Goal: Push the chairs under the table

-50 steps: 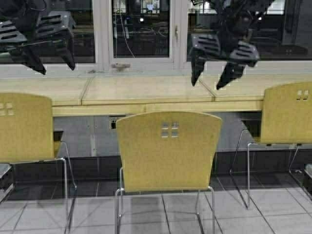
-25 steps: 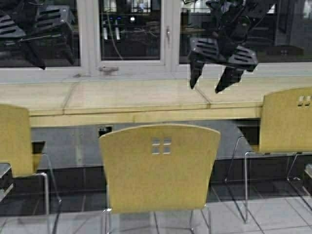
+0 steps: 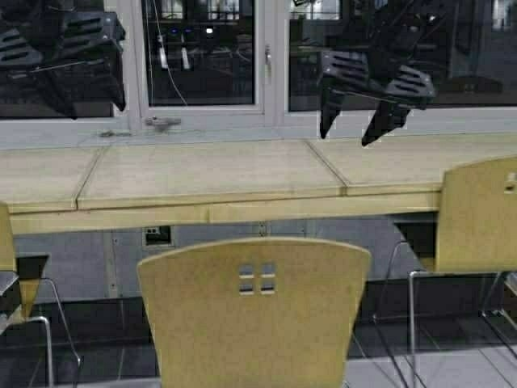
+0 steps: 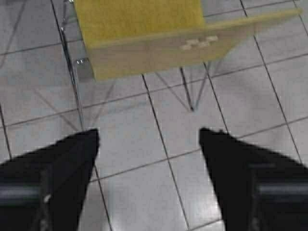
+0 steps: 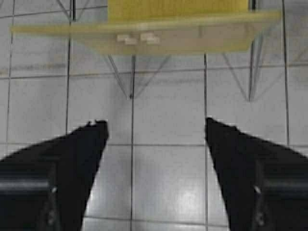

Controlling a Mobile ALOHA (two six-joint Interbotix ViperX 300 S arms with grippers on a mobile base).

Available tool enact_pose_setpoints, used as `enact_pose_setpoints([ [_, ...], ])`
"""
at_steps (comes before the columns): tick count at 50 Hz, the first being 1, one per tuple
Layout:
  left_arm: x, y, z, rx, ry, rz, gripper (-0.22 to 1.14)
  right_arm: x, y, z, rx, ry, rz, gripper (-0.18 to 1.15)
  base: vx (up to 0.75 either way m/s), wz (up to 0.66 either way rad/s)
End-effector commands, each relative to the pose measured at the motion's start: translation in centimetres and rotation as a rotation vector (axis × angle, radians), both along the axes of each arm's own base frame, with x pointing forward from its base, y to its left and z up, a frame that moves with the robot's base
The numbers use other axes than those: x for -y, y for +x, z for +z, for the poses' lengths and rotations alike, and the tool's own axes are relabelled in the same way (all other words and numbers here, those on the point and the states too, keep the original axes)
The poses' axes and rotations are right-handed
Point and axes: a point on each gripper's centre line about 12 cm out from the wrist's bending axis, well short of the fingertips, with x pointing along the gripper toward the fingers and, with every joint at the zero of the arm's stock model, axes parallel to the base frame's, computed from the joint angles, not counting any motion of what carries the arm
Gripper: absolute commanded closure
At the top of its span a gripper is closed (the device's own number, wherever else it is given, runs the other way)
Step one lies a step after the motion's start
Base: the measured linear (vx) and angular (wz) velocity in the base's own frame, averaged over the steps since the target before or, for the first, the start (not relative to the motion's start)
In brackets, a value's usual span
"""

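The long pale table (image 3: 202, 174) runs across the high view under the windows. The middle yellow-tan chair (image 3: 254, 311) stands in front of it, its back towards me, close at the bottom. A second chair (image 3: 481, 214) stands at the right edge, and a sliver of a third (image 3: 5, 234) shows at the left edge. My left gripper (image 3: 90, 103) is raised at top left, open and empty. My right gripper (image 3: 346, 136) is raised above the table, open and empty. Each wrist view looks down past open fingers, left (image 4: 149, 139) and right (image 5: 156, 127), at a chair back, left (image 4: 159, 50) and right (image 5: 159, 36), over the tiled floor.
Dark windows with white frames (image 3: 275, 65) stand behind the table. A wall socket (image 3: 156, 235) sits under the table. The floor is grey tile (image 3: 460, 364). A dark object (image 3: 8, 293) shows at the left edge.
The robot has moved: the whole scene has slid down and to the left in the high view, and the middle chair is nearer and larger. Both grippers stay raised and open.
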Motion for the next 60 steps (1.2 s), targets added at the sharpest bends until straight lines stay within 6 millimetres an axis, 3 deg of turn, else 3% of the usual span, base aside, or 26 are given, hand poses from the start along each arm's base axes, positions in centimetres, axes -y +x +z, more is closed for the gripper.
enact_pose_setpoints([
  [1, 0.1, 0.5, 0.9, 0.028, -0.014, 0.007, -0.04, -0.2, 0.2, 1.6, 0.044, 0.018, 0.001, 0.02, 0.27, 0.10],
  [13, 0.1, 0.2, 0.8, 0.006, -0.039, 0.029, -0.04, -0.2, 0.2, 1.8, 0.048, 0.054, -0.034, 0.02, 0.26, 0.14],
  [20, -0.1, -0.4, 0.3, -0.023, -0.097, 0.087, -0.04, 0.1, -1.2, 0.4, -0.054, 0.191, -0.203, 0.02, 0.22, 0.14],
  [33, 0.8, -1.2, -4.7, -0.278, -0.478, 0.499, -0.04, 0.5, -2.1, -0.9, -0.157, 0.435, -0.515, 0.02, 0.11, 0.04],
  [42, 4.3, -1.0, -6.3, -0.339, -0.642, 0.659, -0.04, 0.8, -2.3, -2.0, -0.190, 0.531, -0.671, 0.02, 0.03, 0.00],
  [49, 7.5, -0.2, -7.7, -0.364, -0.629, 0.665, -0.04, 0.8, -2.1, -3.9, -0.239, 0.529, -0.732, 0.02, 0.00, -0.03],
  [60, 8.7, 1.0, -11.4, -0.439, -0.608, 0.785, -0.04, 0.7, -2.1, -7.3, -0.331, 0.522, -0.834, 0.02, 0.00, -0.01],
])
